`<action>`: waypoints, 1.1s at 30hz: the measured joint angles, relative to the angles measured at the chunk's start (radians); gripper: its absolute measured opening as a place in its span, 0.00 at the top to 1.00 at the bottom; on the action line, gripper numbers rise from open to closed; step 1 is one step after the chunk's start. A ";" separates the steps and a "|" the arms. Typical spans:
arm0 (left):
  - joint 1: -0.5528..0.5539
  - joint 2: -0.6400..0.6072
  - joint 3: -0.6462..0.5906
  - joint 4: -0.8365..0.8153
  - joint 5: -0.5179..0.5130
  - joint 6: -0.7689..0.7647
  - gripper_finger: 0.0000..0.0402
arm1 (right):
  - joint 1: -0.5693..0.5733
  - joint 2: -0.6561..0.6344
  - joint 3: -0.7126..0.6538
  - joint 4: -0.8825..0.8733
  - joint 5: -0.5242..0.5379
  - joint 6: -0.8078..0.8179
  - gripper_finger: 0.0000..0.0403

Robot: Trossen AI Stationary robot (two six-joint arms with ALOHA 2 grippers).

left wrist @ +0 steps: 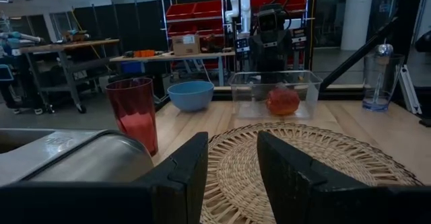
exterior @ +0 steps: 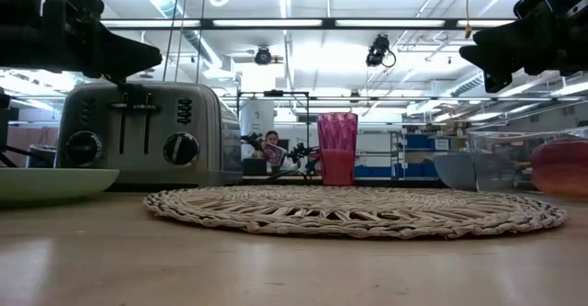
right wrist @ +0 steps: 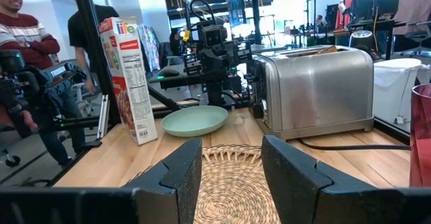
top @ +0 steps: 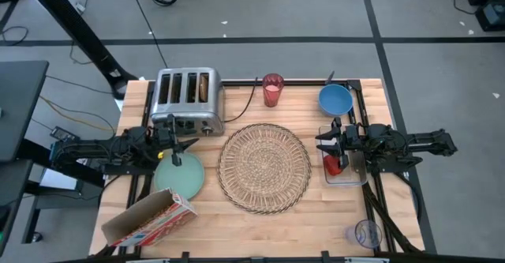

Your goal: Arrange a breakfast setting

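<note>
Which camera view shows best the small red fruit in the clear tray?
The left wrist view: the small red fruit sits whole and unobstructed inside the clear tray. In the high view the right gripper hangs over it, hiding part. The low view shows only a red blur at the picture's edge. The right wrist view misses it.

A robotics lab was indicated: red storage bins (left wrist: 195, 10) on shelving, a cluttered workbench (left wrist: 74, 49), and ceiling strip lights (exterior: 303, 23) were seen.

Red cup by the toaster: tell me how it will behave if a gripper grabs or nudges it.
The red cup stands tall and narrow, so a nudge near the rim would probably tip it. It looks like thin translucent plastic, likely light. Its smooth tapered sides may slip in the fingers.
</note>
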 joint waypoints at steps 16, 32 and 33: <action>-0.001 0.000 0.009 0.059 0.022 -0.028 0.66 | 0.000 0.000 0.000 0.018 -0.002 0.027 0.60; -0.001 0.100 0.197 0.026 0.024 -0.051 0.66 | -0.003 0.020 0.073 0.217 0.119 0.104 0.60; -0.001 0.123 0.215 0.025 0.023 -0.057 0.66 | -0.003 0.031 0.095 0.217 0.135 0.113 0.60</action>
